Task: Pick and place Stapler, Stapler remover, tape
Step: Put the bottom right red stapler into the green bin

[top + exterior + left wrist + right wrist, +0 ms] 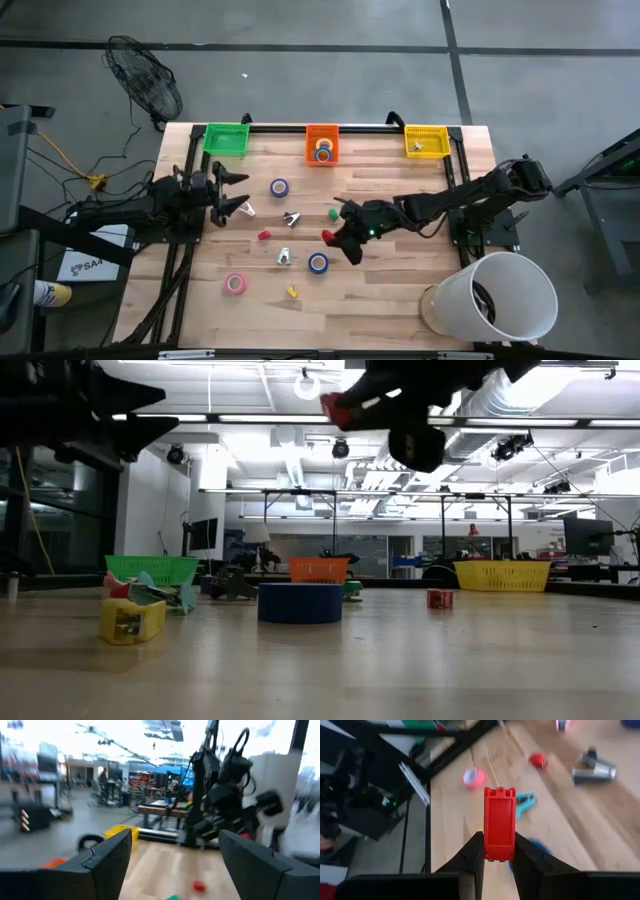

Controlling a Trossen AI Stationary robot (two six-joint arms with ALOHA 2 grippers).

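My right gripper [499,854] hovers over the table's middle, shut on a small red stapler [499,822], which also shows high up in the low view [335,410]. On the wood lie a purple tape roll [279,187], a blue tape roll [318,263] and a pink tape roll [235,284]; another roll sits in the orange bin [322,143]. Small metal staple removers [291,217] [284,257] rest flat nearby. My left gripper [175,865] waits open at the table's left side [236,194], touching nothing. My right gripper pinches the red stapler by its rear end [498,851], one finger [474,856] on each long side. The stapler's length runs forward along the fingers. The fingers come from the table's right, slanting down. The stapler is lifted clear of the table.
A green bin [226,138], the orange bin and a yellow bin [426,141] line the far edge. A white bucket [500,297] stands at the near right corner. Small red [265,235], green [333,213] and yellow [292,291] pieces lie among the rolls.
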